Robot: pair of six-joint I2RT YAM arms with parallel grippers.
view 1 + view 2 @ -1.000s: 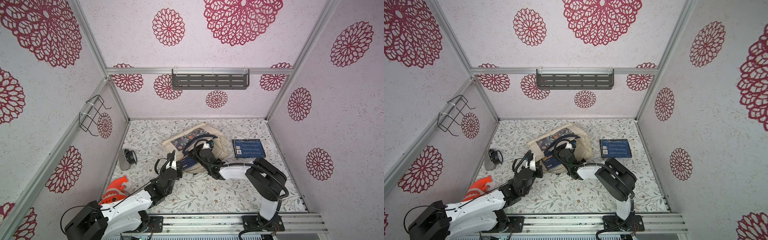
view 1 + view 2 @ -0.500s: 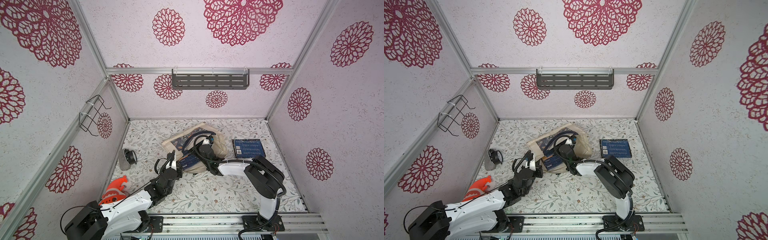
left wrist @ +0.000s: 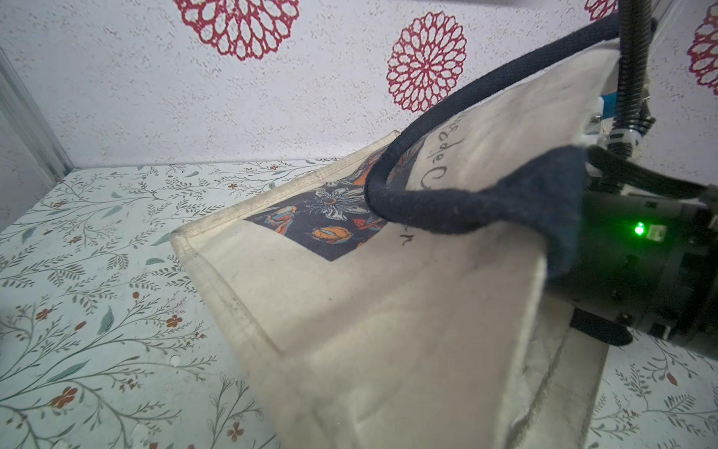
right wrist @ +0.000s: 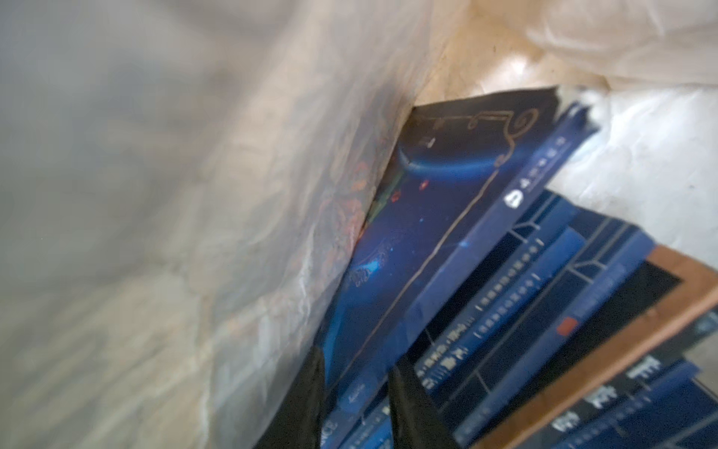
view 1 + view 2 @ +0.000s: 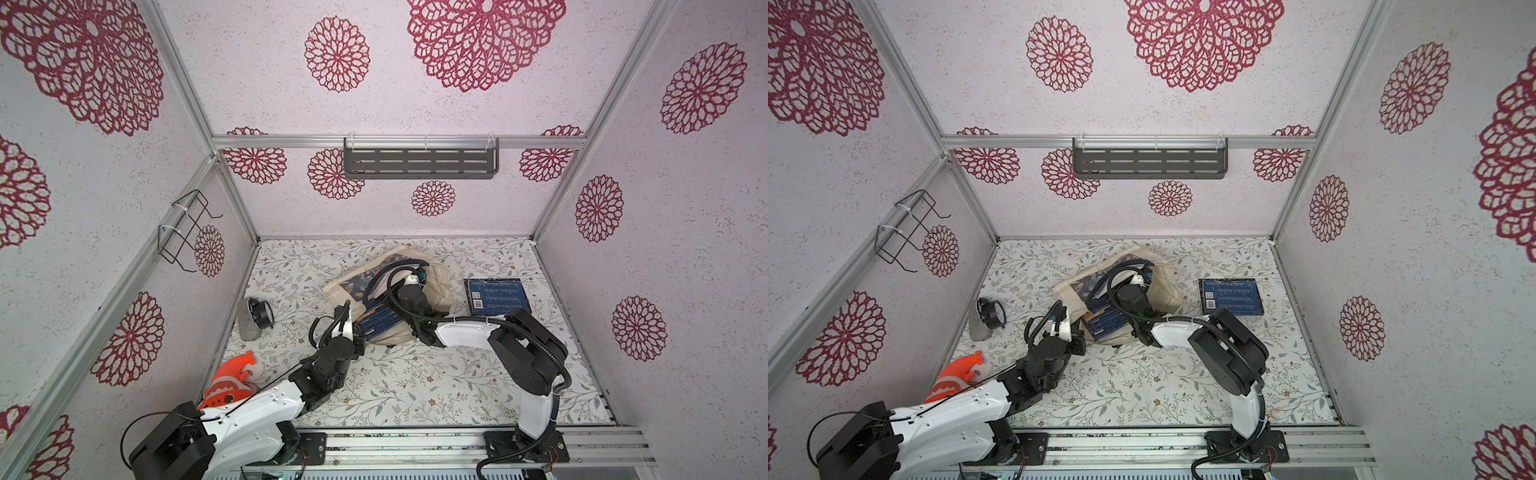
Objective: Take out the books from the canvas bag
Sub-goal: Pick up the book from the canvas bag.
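Observation:
The cream canvas bag [image 5: 440, 282] [image 5: 1163, 282] lies on its side mid-table, mouth toward the front right, with dark-blue books [image 5: 380, 318] [image 5: 1104, 318] sticking out. My left gripper [image 5: 355, 328] is at the mouth's lower edge, shut on the bag's cloth [image 3: 388, 311], which covers its jaws; the navy handle [image 3: 447, 210] drapes over my right wrist. My right gripper [image 4: 355, 392] is inside the bag, its black fingers [image 4: 307, 396] closing on either side of the top dark-blue book [image 4: 427, 217], against the cloth. Several more books [image 4: 544, 311] lean behind it, one orange-edged [image 4: 621, 334]. One book [image 5: 496, 296] [image 5: 1231, 297] lies on the table right of the bag.
A grey stand with a black round dial [image 5: 255, 316] sits at the left wall, an orange toy [image 5: 230, 378] near the left arm's base. A wire rack [image 5: 187, 228] hangs on the left wall and a grey shelf [image 5: 419, 160] on the back wall.
My right wrist has pushed farther into the bag toward the back, and its jaws have narrowed round the book. The left arm has not moved.

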